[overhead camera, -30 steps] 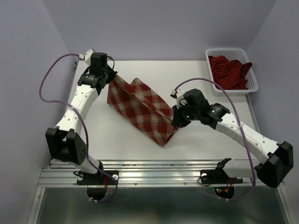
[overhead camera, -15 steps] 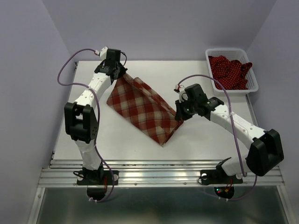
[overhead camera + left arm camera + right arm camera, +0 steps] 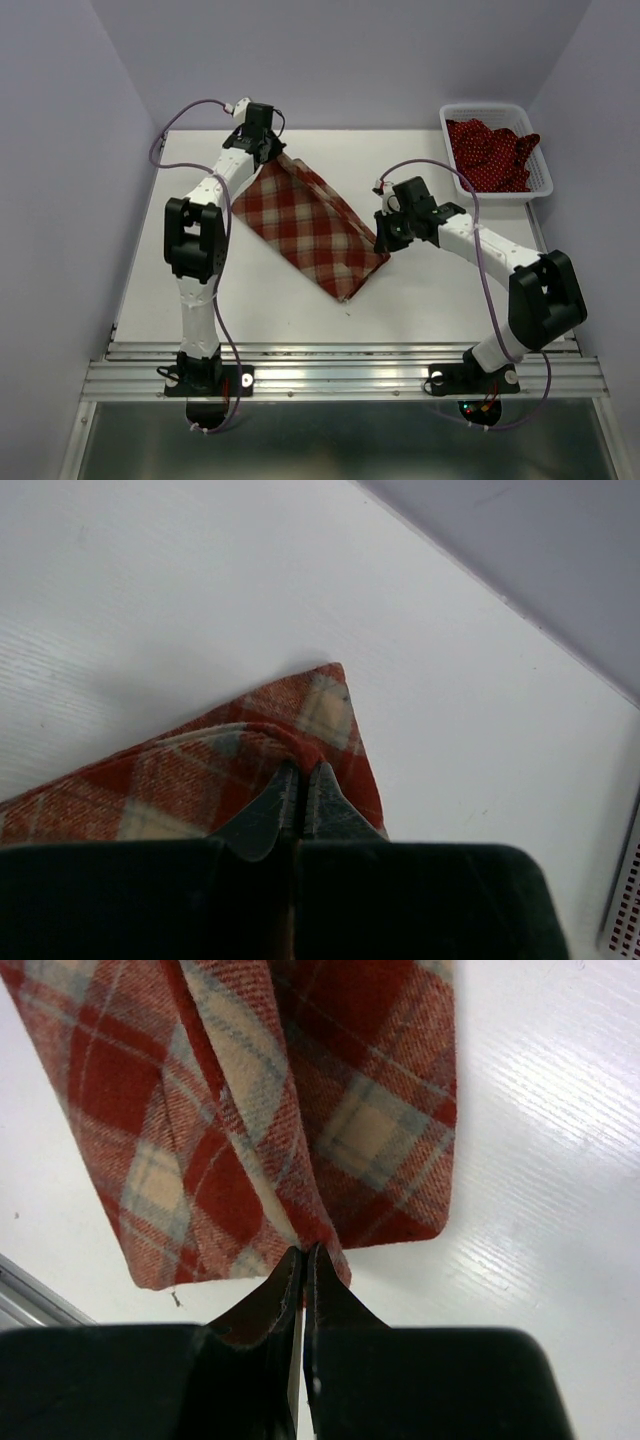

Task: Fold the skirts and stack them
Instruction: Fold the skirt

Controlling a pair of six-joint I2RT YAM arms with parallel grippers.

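The red-and-cream plaid skirt [image 3: 310, 228] lies folded on the white table, stretched between both grippers. My left gripper [image 3: 272, 153] is shut on its far left corner; in the left wrist view the skirt [image 3: 200, 775] bunches at the closed fingertips [image 3: 301, 770]. My right gripper [image 3: 383, 240] is shut on its right edge; in the right wrist view the skirt [image 3: 250, 1110] hangs in a fold from the closed fingertips [image 3: 303, 1253]. The dark red polka-dot skirts [image 3: 490, 152] lie piled in the basket.
A white mesh basket [image 3: 541, 170] stands at the table's far right corner, its edge showing in the left wrist view [image 3: 625, 910]. The back wall [image 3: 340, 60] runs close behind the left gripper. Bare table [image 3: 270, 310] lies in front of the skirt.
Both grippers have carried the held edge of the plaid skirt toward the far side, the left reaching further back and right. The raised fold has come lower but is still held up off the table.
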